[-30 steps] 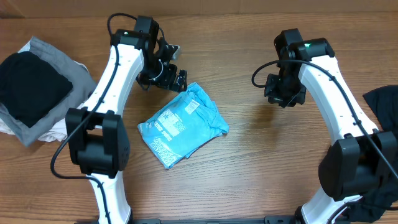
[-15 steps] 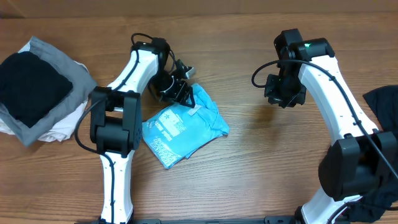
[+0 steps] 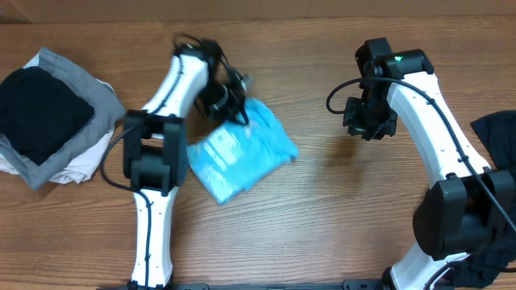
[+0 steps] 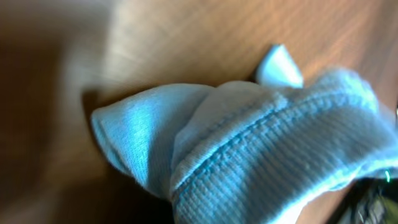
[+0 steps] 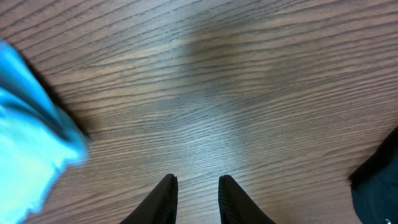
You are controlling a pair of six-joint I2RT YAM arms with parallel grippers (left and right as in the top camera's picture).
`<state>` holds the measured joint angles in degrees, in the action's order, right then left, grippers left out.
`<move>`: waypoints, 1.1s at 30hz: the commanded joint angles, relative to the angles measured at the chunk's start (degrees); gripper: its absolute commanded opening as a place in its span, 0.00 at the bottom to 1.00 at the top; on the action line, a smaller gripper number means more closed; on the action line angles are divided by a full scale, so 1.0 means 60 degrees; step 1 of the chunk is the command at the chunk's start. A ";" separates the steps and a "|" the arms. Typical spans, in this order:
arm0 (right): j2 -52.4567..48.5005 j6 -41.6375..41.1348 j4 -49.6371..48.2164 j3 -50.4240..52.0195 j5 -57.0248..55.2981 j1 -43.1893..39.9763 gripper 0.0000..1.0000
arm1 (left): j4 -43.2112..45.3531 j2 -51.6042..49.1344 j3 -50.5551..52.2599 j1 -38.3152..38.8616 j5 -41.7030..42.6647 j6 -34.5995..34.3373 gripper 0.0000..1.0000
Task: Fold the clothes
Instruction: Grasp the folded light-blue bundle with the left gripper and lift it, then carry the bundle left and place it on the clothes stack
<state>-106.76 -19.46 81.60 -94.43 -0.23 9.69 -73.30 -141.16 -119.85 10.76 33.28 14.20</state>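
Observation:
The folded sky-blue T-shirt [image 3: 242, 153] lies at the middle of the wooden table, blurred by motion. My left gripper [image 3: 238, 101] is at its upper edge and shut on the fabric. The left wrist view is filled with the ribbed blue T-shirt [image 4: 261, 155] bunched right at the jaws, and the fingers themselves are hidden. My right gripper [image 3: 369, 121] hovers over bare wood to the right of the shirt. Its fingertips [image 5: 169, 186] stand a little apart with nothing between them. The blue T-shirt [image 5: 25, 130] shows at the left edge of the right wrist view.
At the far left sits a pile of clothes: a black garment [image 3: 36, 113] on a grey one [image 3: 97, 105] over a white one [image 3: 76, 165]. Another black garment [image 3: 496, 133] lies at the right edge, also seen as dark cloth [image 5: 376, 186] from the right wrist.
My left gripper came down onto the shirt's upper edge and closed on it, and the shirt has shifted slightly. The right arm has not moved.

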 commanded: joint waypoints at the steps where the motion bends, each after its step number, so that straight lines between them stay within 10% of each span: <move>1: 0.0160 -0.0015 -0.0025 -0.0142 -0.0029 -0.0015 0.26 | 0.0004 0.0758 -0.1792 -0.1151 -0.1144 -0.1428 0.04; 18: 0.0160 -0.0011 0.0040 -0.0138 -0.0204 -0.0015 0.26 | 0.0408 0.4554 -0.2608 -0.4736 -0.4422 -0.2222 0.04; 33: 0.0160 -0.0015 0.0102 -0.0142 -0.0200 -0.0011 0.26 | 0.1158 0.3905 -0.2477 -0.7005 -0.4998 -0.2761 0.08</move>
<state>-106.78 -19.46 82.11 -94.41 -0.84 9.69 -67.24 -115.39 -134.30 -30.50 4.97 -1.39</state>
